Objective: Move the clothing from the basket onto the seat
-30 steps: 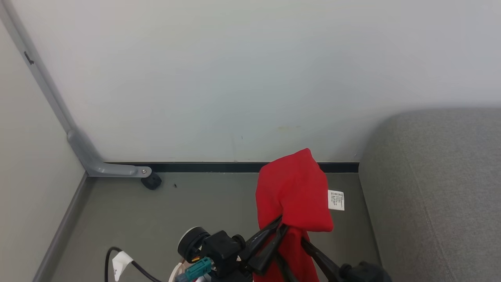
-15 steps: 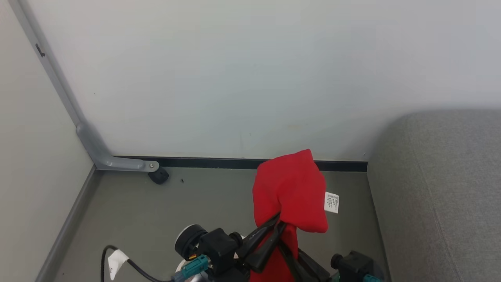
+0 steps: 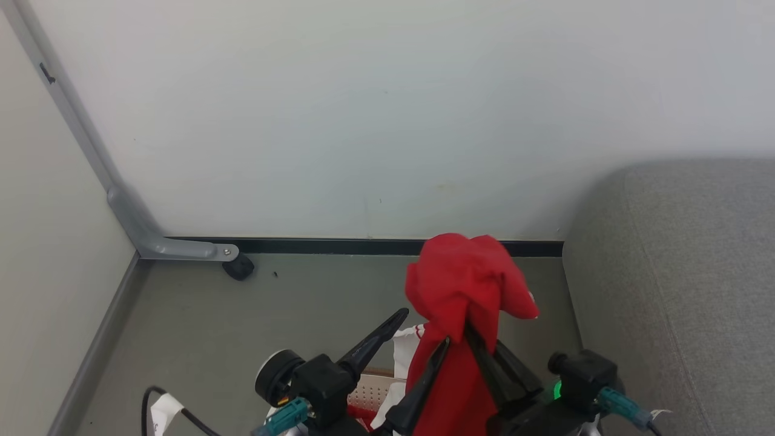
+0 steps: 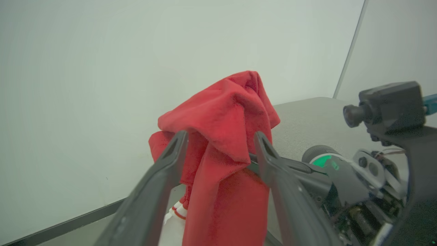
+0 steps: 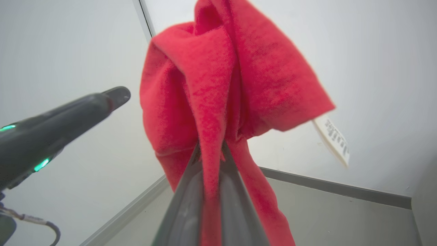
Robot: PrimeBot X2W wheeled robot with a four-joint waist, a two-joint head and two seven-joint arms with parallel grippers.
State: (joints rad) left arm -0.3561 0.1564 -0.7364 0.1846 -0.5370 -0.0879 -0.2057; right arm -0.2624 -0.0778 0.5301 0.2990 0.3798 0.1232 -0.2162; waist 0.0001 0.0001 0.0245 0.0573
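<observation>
- The clothing [image 3: 466, 284]: a red bundle held up in the air, just off the left edge of the seat [image 3: 678, 272] and not touching it. Its tail hangs straight down.
- White care label [image 5: 333, 140] sticks out of the bundle on the seat side.
- White-striped cuff [image 4: 177, 208] dangles under the bundle, on the side away from the seat.
- The right gripper [image 3: 471, 332]: fingers pressed together on a fold of the clothing and carrying it.
- The left gripper [image 3: 424, 327]: fingers spread wide, one on either side of the hanging cloth, pinching nothing. Whether they brush the cloth, cannot tell.
- The basket [image 3: 368, 392]: a perforated white patch, left of the seat, beneath the grippers.
- Grey floor [image 3: 242, 339] left of the seat; pale wall [image 3: 363, 121] behind it.
</observation>
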